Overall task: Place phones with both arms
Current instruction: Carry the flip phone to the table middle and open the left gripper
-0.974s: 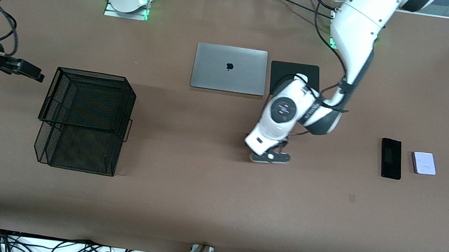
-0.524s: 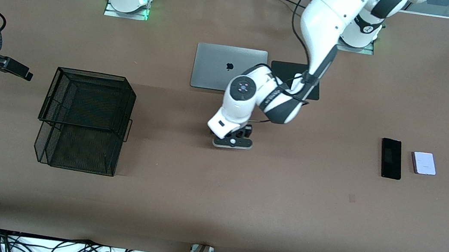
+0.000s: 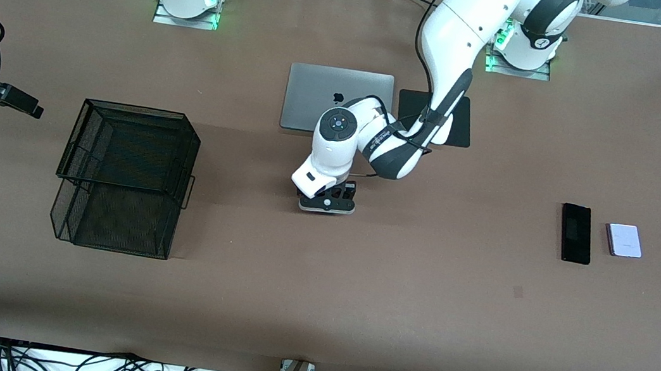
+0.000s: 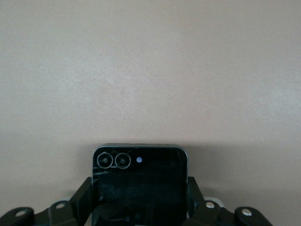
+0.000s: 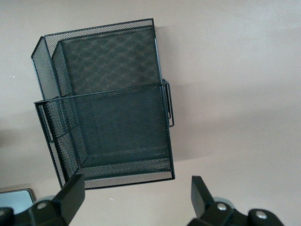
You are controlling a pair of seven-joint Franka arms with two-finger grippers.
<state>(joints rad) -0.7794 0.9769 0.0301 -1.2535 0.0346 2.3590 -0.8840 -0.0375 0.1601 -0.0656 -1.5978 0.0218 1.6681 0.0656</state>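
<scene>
while the left gripper (image 3: 328, 201) hangs over bare table between the grey laptop (image 3: 338, 101) and the front camera, its fingers (image 4: 83, 200) pinch a small squarish black phone (image 4: 139, 186) with two round lenses. the slim black phone (image 3: 576, 233) and pale lilac phone (image 3: 623, 241) lie side by side toward the left arm's end. the right gripper (image 5: 136, 195), fingers spread and holding nothing, waits over the black mesh basket (image 3: 126, 178).

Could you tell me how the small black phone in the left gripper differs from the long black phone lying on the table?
The small black phone is squarish; the long black phone is a slim slab. The small one is clamped in the left gripper above bare table; the long one lies flat beside the pale lilac phone, toward the left arm's end. The small one shows two camera rings; no such detail shows on the long one. Both are black.
</scene>
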